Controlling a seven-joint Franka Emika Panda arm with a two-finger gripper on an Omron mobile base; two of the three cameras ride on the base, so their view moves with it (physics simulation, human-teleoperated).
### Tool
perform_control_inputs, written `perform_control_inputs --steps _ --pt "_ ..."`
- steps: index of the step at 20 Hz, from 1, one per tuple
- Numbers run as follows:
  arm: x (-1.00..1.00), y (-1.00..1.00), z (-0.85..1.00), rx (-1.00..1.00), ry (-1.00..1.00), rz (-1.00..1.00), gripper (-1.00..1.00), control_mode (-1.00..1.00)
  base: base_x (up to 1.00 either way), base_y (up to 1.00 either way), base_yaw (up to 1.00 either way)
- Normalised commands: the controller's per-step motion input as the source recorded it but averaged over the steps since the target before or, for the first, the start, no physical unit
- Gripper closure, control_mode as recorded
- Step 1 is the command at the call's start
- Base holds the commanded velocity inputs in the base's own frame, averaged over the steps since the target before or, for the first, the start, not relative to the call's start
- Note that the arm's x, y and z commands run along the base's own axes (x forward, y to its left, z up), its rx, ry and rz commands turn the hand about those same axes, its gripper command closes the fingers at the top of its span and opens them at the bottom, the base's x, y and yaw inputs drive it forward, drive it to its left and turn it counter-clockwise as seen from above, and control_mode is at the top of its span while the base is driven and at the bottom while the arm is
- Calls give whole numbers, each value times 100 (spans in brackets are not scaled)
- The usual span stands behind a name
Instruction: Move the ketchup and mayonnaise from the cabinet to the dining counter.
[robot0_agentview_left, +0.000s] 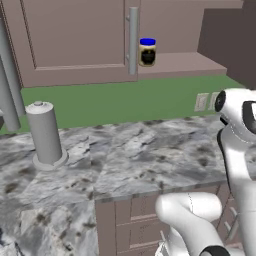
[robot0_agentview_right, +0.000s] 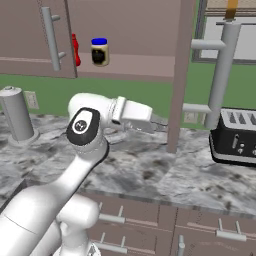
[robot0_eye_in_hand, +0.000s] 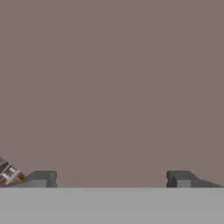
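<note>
Left base view: the mayonnaise stands upright on the shelf of the cabinet, just beside the long grey handle of the closed left door. The right door is swung out, which is why the shelf is exposed and reachable. A grey canister stands on the marbled worktop below, well apart from the shelf. My arm rises at the lower right.

Right base view: the ketchup stands on the same shelf, partly hidden behind the edge of the left door, with the mayonnaise just beside it and nearer the open side. Both bottles therefore remain in the cabinet; neither has reached the dining counter. My gripper points level toward the open door, close to its edge and well below the shelf. A black toaster sits on the worktop beyond that door.

Hand view: my two fingertips stand wide apart at the bottom with nothing between them; I hold nothing. The plain brownish-mauve surface ahead is consistent with the door panel at close range. A bit of the room beyond the door shows at the lower left.

Judgement: the spread jaws suit a grasp still to come. The next move calls for keeping the hand low and moving right toward the open door.
</note>
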Motion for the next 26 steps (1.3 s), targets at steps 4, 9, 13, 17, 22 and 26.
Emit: perform_control_inputs --steps 4,9,13,17,22,26 --pt "0 -25 0 2 -7 17 -100 -100 0 0 0" --pt "-18 31 0 2 -16 25 -100 -100 0 0 0" --pt "-14 100 -1 6 -6 37 -100 -100 0 0 0" --pt "-8 97 0 16 0 49 -100 -100 0 0 0" --pt "0 85 0 21 0 60 -100 -100 0 0 0" --pt "19 84 0 23 -9 54 -100 -100 0 0 0"
